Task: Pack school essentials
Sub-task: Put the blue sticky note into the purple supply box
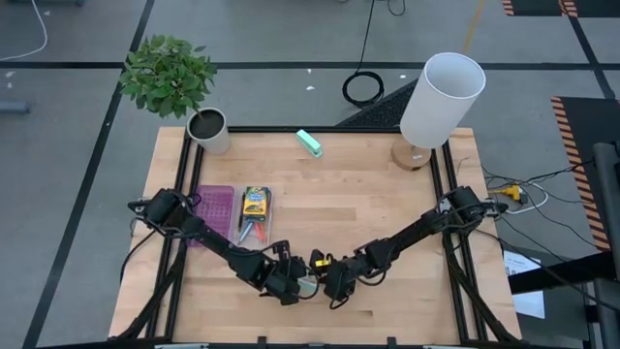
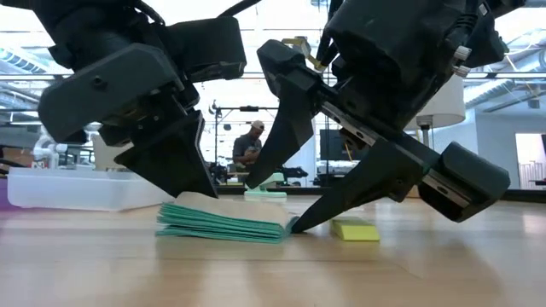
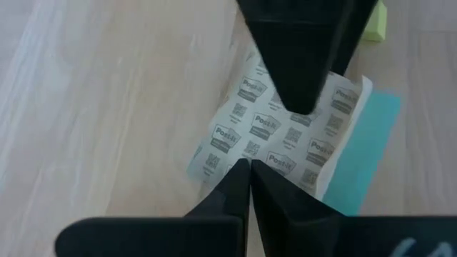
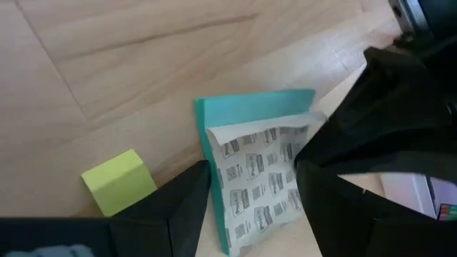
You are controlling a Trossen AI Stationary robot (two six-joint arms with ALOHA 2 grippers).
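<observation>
Both arms meet near the 6 o'clock edge of the wooden surface (image 1: 368, 204). From above, the arms hide what lies between them. The low view shows it: a teal sticky-note pad (image 2: 226, 223) lying flat, with its printed backing sheet peeling up.

The left end effector (image 3: 250, 168) has its two fingers pressed together, tips touching the printed sheet, clenched with nothing between them. The left wrist view shows this sheet covered in small labels, with teal showing at one side.

The right end effector (image 4: 253, 189) is partly open, its fingers apart, one at each side of the pad. In the low view one fingertip touches the pad's edge.

A tiny yellow piece (image 4: 119, 182) sits just beside the pad; from above it can hardly be seen.

The high view shows the rest: the crayon box (image 1: 255, 204) at 9 o'clock, with pencils (image 1: 252, 231) just below it and a purple case (image 1: 215, 208) to its left. A teal block (image 1: 309, 143) lies near 12 o'clock.
</observation>
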